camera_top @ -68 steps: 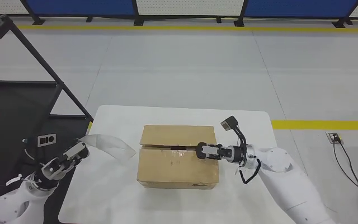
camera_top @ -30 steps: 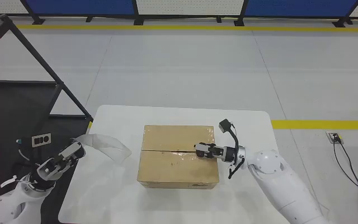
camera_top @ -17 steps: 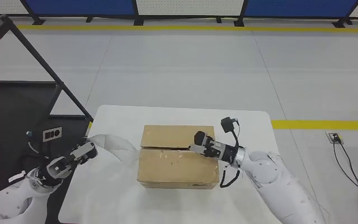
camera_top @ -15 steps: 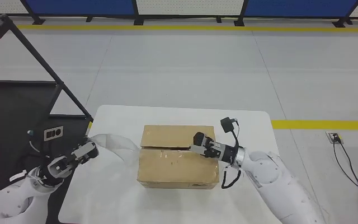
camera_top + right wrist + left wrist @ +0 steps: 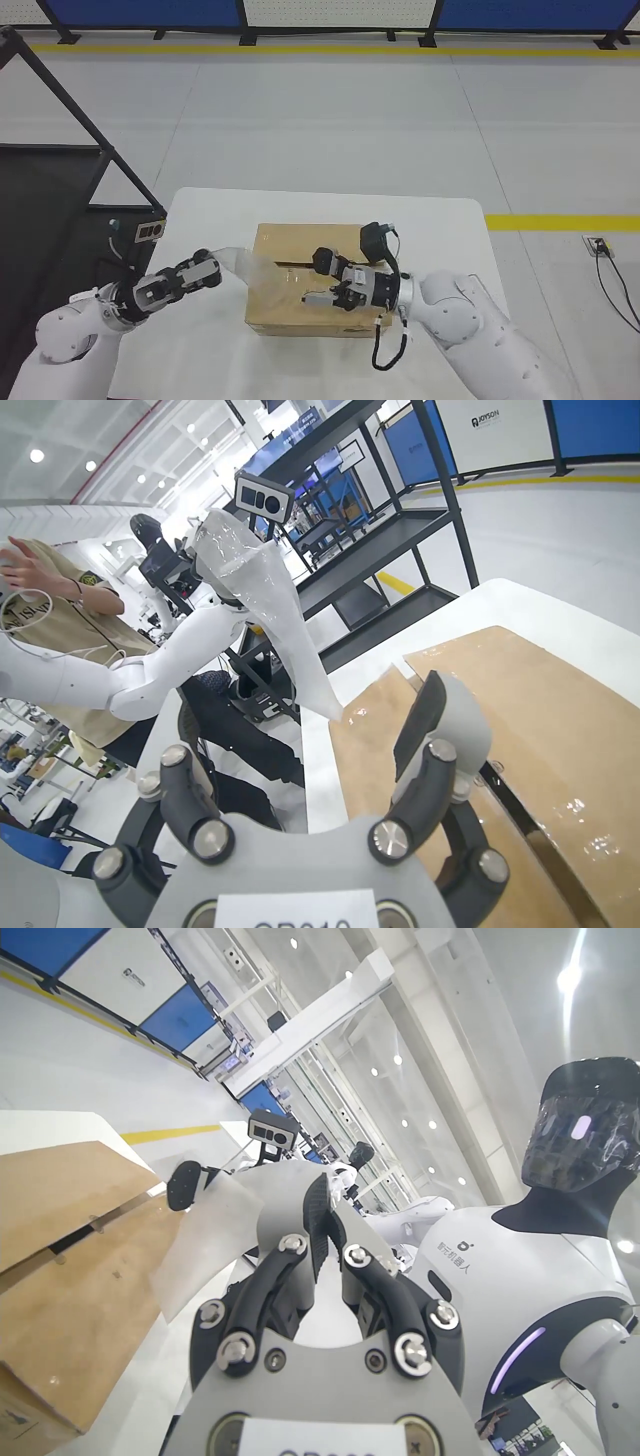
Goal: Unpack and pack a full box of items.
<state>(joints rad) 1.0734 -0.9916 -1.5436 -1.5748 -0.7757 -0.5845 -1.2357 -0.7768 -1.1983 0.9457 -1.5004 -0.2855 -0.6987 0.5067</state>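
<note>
Left claw [image 5: 207, 271], seen from the top, sits over the left part of the table [image 5: 200, 340], just beside the box [image 5: 300, 305]. It is pinched on one end of a clear film [image 5: 235, 262], and the film's other end reaches the box's top left edge. The right claw [image 5: 322, 279] hovers over the middle of the box top with its fingers spread apart, holding nothing. The brown box stands at the table's centre with its flaps down and a dark slit between them.

From the left wrist, the two black pads [image 5: 320, 1213] are pressed together on the film, which curls away toward the box. One pad of the right claw shows beyond the film, above the slit.

From the right wrist, one finger [image 5: 435, 710] stands above the box top, near the slit. The film hangs from the left arm as a long tapering strip. Its tip touches the box top at the edge beside a bare white strip of table.
</note>
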